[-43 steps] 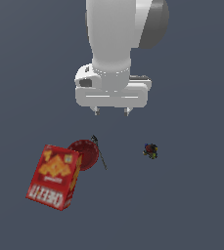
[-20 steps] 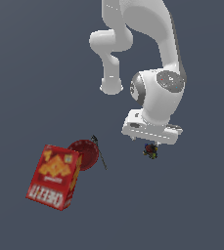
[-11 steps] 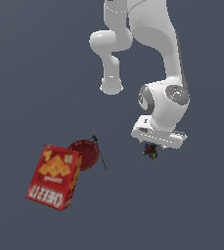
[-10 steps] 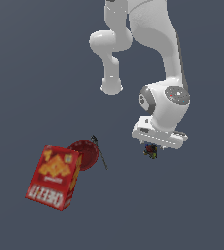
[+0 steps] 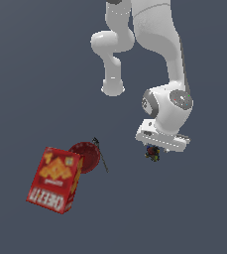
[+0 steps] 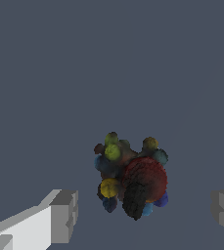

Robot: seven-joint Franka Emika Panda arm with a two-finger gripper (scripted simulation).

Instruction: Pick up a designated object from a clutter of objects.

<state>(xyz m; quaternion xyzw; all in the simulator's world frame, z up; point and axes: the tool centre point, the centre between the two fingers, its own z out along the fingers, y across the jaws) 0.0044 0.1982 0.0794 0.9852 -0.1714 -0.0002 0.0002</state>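
Wrist view: gripper [image 6: 145, 212] fingers [image 6: 63, 216] spread wide, straddling the multicoloured lump [image 6: 130, 178] without contact. Lump rests on the floor, apart from the Cheez-It box [image 5: 55, 179]. Approach not yet done; closing and lifting remain.

Lump [image 5: 152, 153] mostly visible in front of hand; disc [image 5: 85, 155] partly behind Cheez-It box [image 5: 55, 179]

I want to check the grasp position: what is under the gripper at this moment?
Under the gripper lies the small multicoloured lump, between the open fingers. In the exterior view the hand covers little of it; whether the fingers touch the floor is hidden.
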